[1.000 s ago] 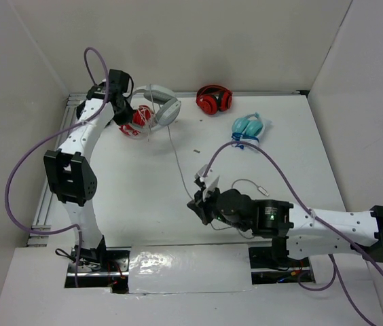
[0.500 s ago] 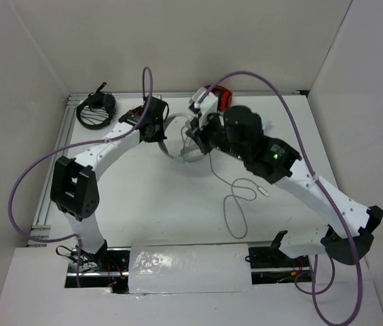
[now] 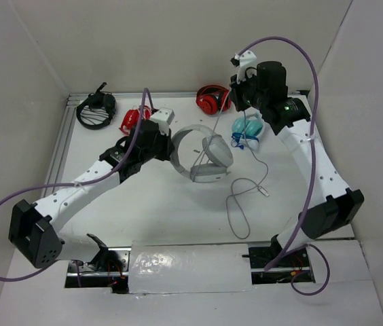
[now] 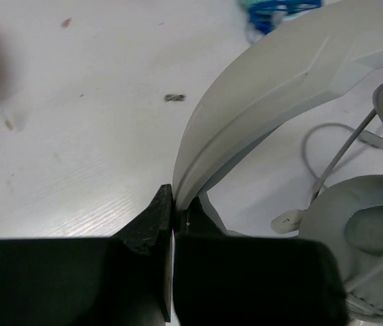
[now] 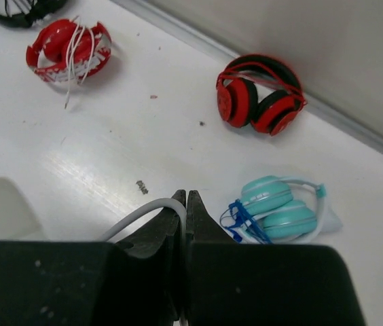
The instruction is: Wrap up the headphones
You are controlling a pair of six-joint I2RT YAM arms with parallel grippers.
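The large white headphones [image 3: 204,155] hang tilted over the middle of the table. My left gripper [image 3: 168,139] is shut on their wide headband [image 4: 266,102], near the band's middle. An oval earcup [image 4: 361,238] shows at the right of the left wrist view. The thin grey cable [image 3: 235,204] loops on the table, and its plug [image 3: 265,191] lies flat. My right gripper [image 3: 238,95] is raised near the back wall, shut [image 5: 186,197] on a stretch of that cable [image 5: 137,214].
Red headphones [image 3: 213,100] lie at the back, with small light-blue headphones [image 3: 247,128] just in front of them under my right gripper. Red headphones wound in white cable [image 3: 134,121] and a black pair [image 3: 96,112] sit back left. White walls stand on three sides.
My right gripper has left the headphones and risen toward the back right with the cable in it. The left gripper has shifted a little right, headband still in its jaws.
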